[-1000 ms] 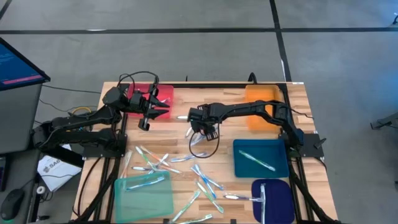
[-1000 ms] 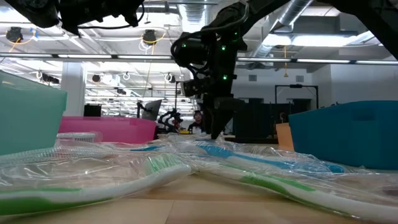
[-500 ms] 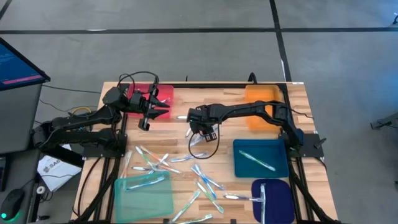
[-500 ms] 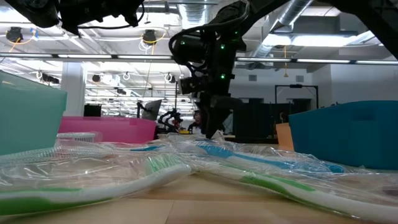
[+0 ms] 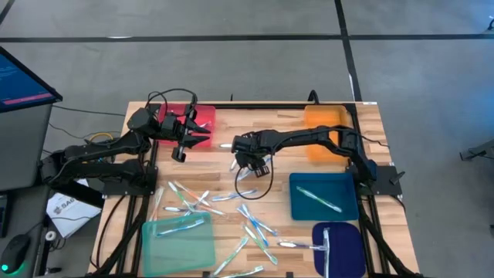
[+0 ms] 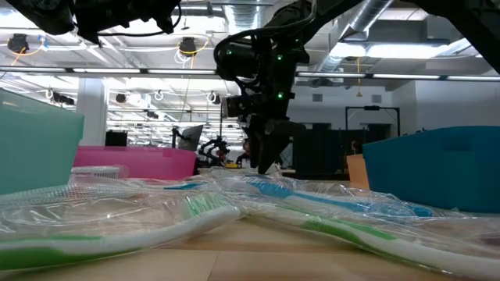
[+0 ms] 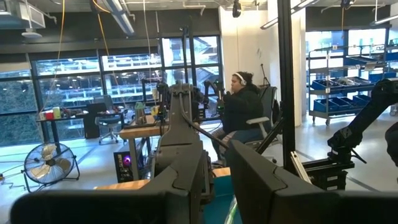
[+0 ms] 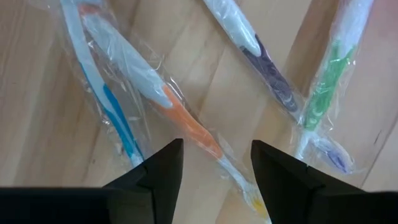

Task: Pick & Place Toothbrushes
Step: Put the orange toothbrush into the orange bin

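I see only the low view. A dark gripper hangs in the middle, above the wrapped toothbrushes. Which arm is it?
Observer: It is the right gripper. In the high view its arm reaches from the right side to the table's middle.
Operator: Does it hold a toothbrush?
Observer: No. Its wrist view shows the fingers apart, and an orange-handled toothbrush lies on the wood below the gap, not gripped.
Operator: And where is the other arm?
Observer: The left gripper waits by the pink tray at the back left, with nothing in it.
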Available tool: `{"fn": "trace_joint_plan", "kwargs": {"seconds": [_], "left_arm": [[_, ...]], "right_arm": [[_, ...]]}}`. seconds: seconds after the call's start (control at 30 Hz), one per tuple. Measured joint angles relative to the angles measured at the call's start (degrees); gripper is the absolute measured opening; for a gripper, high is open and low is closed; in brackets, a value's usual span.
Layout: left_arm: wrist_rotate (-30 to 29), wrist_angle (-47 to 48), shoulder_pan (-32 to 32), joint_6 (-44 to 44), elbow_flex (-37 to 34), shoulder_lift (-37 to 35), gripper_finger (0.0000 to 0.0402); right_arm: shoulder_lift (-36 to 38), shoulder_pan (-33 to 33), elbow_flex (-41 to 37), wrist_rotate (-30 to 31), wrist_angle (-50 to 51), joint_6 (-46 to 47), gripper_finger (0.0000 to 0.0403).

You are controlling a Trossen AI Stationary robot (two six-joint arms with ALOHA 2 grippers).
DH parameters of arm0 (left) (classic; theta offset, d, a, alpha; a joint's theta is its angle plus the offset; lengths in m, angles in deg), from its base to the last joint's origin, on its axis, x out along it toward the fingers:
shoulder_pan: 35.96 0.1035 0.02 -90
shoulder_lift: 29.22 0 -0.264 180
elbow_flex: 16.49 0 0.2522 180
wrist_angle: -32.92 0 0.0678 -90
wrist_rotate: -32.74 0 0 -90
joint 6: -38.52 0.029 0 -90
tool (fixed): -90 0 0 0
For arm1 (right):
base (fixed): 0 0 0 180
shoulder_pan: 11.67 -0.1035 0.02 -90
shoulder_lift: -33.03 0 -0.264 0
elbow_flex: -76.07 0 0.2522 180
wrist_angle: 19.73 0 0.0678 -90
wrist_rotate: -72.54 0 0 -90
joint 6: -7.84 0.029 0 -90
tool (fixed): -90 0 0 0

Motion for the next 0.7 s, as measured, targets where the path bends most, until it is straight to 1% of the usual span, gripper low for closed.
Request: {"fn": "trace_joint_plan", "kwargs": {"seconds": [0.27, 0.43, 0.7], "left_arm": [[0.0, 0.0, 0.0, 0.0, 0.0, 0.0, 0.0072], [0.0, -0.1, 0.0, 0.0, 0.0, 0.0, 0.0072], [0.0, -0.2, 0.0, 0.0, 0.0, 0.0, 0.0072]], "right_arm": [[0.0, 0.4, -3.6, -0.1, -3.2, 0.0, 0.0179], [0.0, 0.5, -3.7, -0.2, -4.4, 0.2, 0.0174], [-1.1, 0.7, -3.4, -2.1, -5.0, -1.6, 0.0173]]}}
